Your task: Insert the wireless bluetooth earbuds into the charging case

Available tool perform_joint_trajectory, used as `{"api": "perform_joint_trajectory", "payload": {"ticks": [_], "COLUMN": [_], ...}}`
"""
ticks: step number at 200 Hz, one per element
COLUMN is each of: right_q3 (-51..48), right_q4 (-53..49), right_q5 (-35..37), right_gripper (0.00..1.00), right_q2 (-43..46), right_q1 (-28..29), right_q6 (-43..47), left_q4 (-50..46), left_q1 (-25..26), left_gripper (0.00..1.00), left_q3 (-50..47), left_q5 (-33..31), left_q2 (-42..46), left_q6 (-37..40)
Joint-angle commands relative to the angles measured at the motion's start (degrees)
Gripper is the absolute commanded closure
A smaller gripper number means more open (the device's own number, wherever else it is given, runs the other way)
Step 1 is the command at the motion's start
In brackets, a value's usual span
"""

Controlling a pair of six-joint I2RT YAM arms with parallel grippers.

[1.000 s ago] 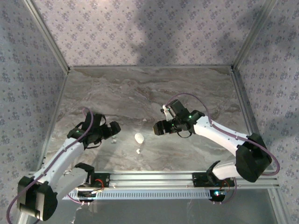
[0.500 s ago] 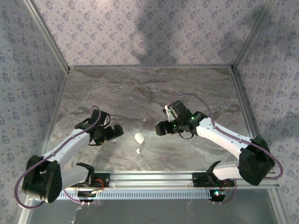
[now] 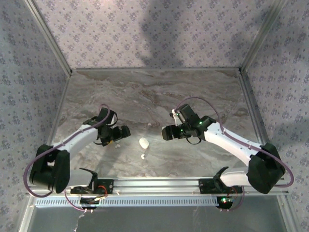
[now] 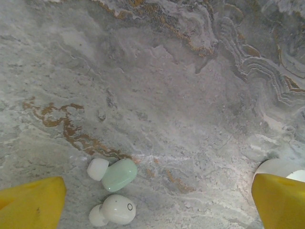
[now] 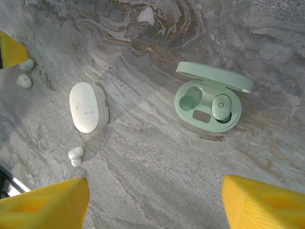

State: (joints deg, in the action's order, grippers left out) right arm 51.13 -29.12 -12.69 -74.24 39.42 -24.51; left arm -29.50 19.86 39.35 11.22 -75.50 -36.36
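- Left claw (image 4: 157, 202) hangs spread wide over two loose buds, with nothing between its yellow fingers (image 4: 31, 202). The right claw (image 5: 152, 205) is also apart and empty, above the green case (image 5: 207, 102).
- The green bud (image 4: 119, 174) and white bud (image 4: 116, 210) lie just beside each other, left of the surface's middle and toward its near edge. A second white bud (image 5: 75, 155) lies near the shut white case (image 5: 88, 107), on the side toward the near edge.
- The green case stands open with its lid up. One seated bud (image 5: 220, 107) fills a socket and the other socket looks empty, so that is probably where the green bud goes.
- The buds are probably light, hard, smooth and rounded, so they could squirt or roll out of a pinch. It looks best to grip across the fat body, not the softer-looking tip (image 4: 97, 168). The neighbouring bud is close enough to get knocked.
- The surface (image 3: 203, 92) is flat, marble-patterned and looks slick, so little would stop a bud sliding.
- Patterned walls (image 3: 145, 34) close in three sides. The claws stand apart with the white case between them.
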Motion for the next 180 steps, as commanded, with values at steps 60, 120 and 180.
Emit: {"api": "perform_joint_trajectory", "payload": {"ticks": [60,120,180], "right_q3": [-1.29,-1.72,-2.44], "right_q4": [-1.99,-1.99,-2.1], "right_q5": [0.47,0.21,-0.14], "right_gripper": [0.25,0.25,0.25], "right_q2": [1.96,2.33,3.28], "right_q1": [-1.38,-1.89,-2.48], "right_q6": [1.33,1.49,1.49], "left_q4": [1.28,1.72,2.37], "left_q1": [2.32,3.94,5.01], "left_gripper": [0.0,0.0,0.0], "left_q3": [2.92,4.1,4.41], "left_q5": [2.17,2.44,2.56], "left_q2": [-4.43,-5.69,-7.09], "left_q6": [1.09,0.68,0.35]}}
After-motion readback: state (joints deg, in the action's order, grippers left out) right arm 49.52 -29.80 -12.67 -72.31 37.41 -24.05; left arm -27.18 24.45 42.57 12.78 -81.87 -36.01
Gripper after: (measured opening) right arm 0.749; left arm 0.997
